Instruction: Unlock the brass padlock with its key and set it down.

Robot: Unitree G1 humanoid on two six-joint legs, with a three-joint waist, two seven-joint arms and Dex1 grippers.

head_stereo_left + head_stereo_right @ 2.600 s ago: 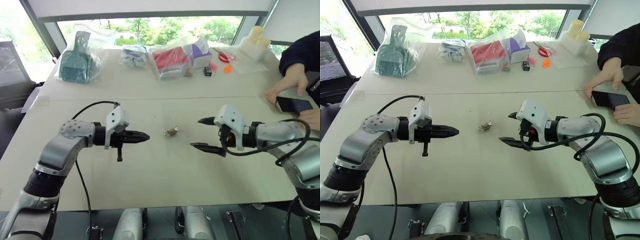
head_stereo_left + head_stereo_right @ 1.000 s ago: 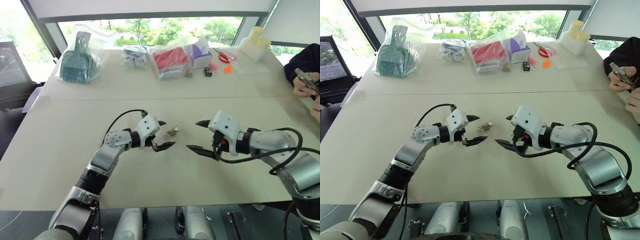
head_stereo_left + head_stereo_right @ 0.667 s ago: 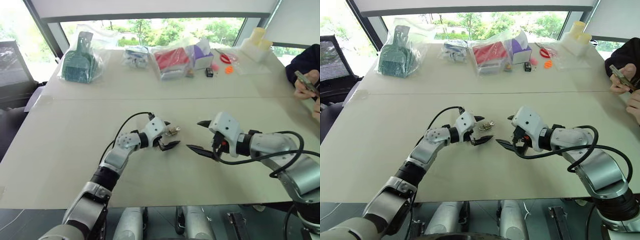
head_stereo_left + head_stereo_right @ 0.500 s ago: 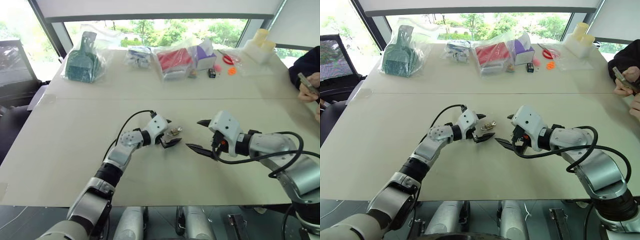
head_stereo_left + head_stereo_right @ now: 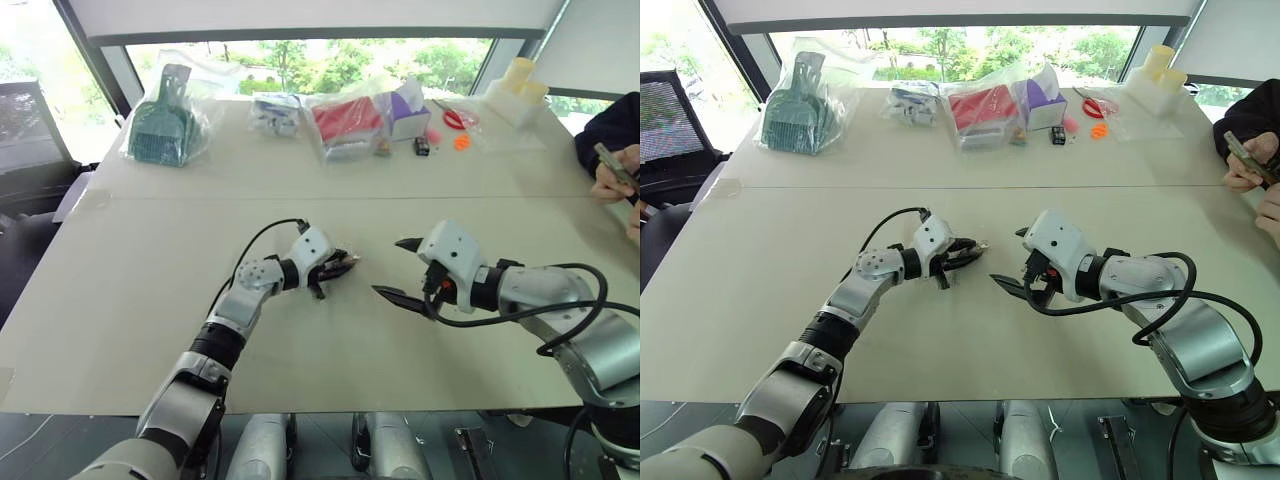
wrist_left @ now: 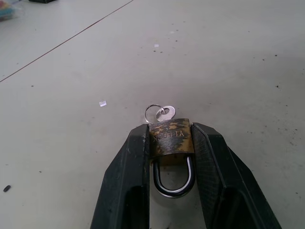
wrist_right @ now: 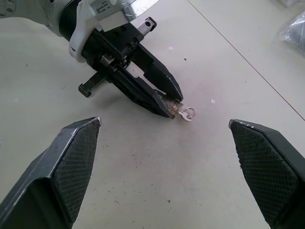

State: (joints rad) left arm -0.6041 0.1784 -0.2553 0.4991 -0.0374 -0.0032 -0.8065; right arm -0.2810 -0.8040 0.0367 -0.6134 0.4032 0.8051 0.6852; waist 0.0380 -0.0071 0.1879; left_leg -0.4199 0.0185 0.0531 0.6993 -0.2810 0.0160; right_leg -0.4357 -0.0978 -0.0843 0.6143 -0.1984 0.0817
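Daylit scene, evenly bright

We see daylight from the window (image 5: 300, 60) washing it out; shadows on the table (image 5: 120, 300) stay soft, edges bow.

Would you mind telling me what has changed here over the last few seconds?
The left gripper reached in toward the table's middle, opened, then closed its fingers on the padlock, with the key sticking out of it. The right gripper stayed open and hovering nearby; the padlock kept its spot on the table.

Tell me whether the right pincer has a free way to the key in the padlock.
Probably yes. The left pincer grips the padlock by its sides, so the key sticks out past its fingertips toward the open right pincer, with bare table between.
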